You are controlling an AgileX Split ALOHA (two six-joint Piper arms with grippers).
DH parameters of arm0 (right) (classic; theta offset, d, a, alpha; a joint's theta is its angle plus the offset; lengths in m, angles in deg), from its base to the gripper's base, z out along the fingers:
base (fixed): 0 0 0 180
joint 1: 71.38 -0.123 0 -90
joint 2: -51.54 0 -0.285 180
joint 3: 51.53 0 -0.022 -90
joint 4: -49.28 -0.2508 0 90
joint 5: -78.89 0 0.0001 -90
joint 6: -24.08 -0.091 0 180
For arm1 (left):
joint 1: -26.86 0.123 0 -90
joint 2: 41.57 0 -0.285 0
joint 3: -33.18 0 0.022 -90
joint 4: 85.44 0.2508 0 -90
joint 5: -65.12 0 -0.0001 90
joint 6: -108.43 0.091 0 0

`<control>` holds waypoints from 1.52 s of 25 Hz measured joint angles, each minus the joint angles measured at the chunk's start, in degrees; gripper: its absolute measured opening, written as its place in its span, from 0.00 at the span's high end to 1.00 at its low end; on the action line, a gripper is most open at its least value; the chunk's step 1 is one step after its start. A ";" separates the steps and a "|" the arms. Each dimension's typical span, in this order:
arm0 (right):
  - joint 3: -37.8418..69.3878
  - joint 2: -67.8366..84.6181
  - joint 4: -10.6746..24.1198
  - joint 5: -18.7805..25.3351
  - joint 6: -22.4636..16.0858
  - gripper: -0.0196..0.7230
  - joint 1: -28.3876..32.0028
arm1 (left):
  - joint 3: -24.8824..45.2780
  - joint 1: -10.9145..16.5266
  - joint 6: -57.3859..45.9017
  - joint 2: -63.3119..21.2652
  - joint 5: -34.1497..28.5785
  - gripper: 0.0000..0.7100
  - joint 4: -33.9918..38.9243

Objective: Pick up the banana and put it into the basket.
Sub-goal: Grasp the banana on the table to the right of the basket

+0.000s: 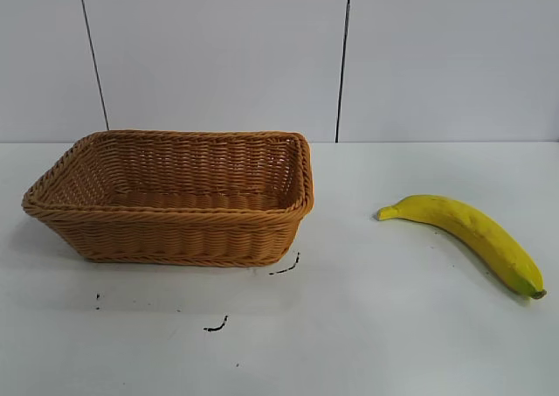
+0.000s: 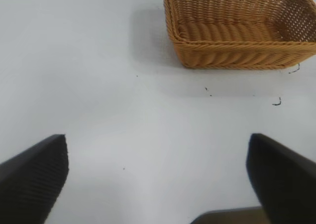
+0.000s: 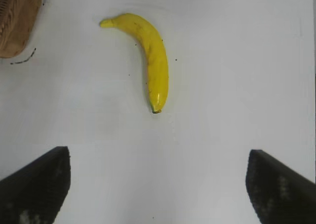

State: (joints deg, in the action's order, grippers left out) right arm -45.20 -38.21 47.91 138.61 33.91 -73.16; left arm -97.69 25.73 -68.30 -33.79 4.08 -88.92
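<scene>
Basket (image 1: 175, 199) left on table (image 1: 367, 326); banana (image 1: 467, 234) well right.

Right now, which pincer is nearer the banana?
Right. The right pincer hangs open over the table with the banana just ahead of it. The left pincer, also open, faces the basket; no banana in its view.

Both arms out of the exterior view, grippers spread wide

Left gripper (image 2: 157, 177) hangs above the table, its two dark fingers (image 2: 32, 177) far apart, nothing between them; right gripper (image 3: 158, 184) the same, fingers (image 3: 281, 184) wide apart and holding nothing, touching nothing. Neither arm nor wrist shows from outside the rig
</scene>
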 joint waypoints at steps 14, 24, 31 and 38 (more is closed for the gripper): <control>-9.26 -18.62 -2.01 -2.88 12.45 0.05 -0.19 | 0.00 0.00 0.00 0.00 0.00 0.02 0.00; -9.26 -18.98 -4.57 -3.28 13.72 0.05 -0.19 | 0.00 0.00 0.00 0.00 0.00 0.02 0.00; -9.28 -20.26 -5.20 -4.57 13.72 0.05 -0.19 | 0.00 0.00 0.00 0.00 0.00 0.02 -0.06; -9.28 -26.00 -5.36 -5.19 13.17 0.05 -0.19 | 0.00 0.00 0.00 0.00 0.00 0.02 -0.06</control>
State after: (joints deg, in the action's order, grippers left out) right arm -54.47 -64.21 42.55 133.42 47.08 -73.35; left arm -97.69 25.73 -68.30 -33.79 4.08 -88.98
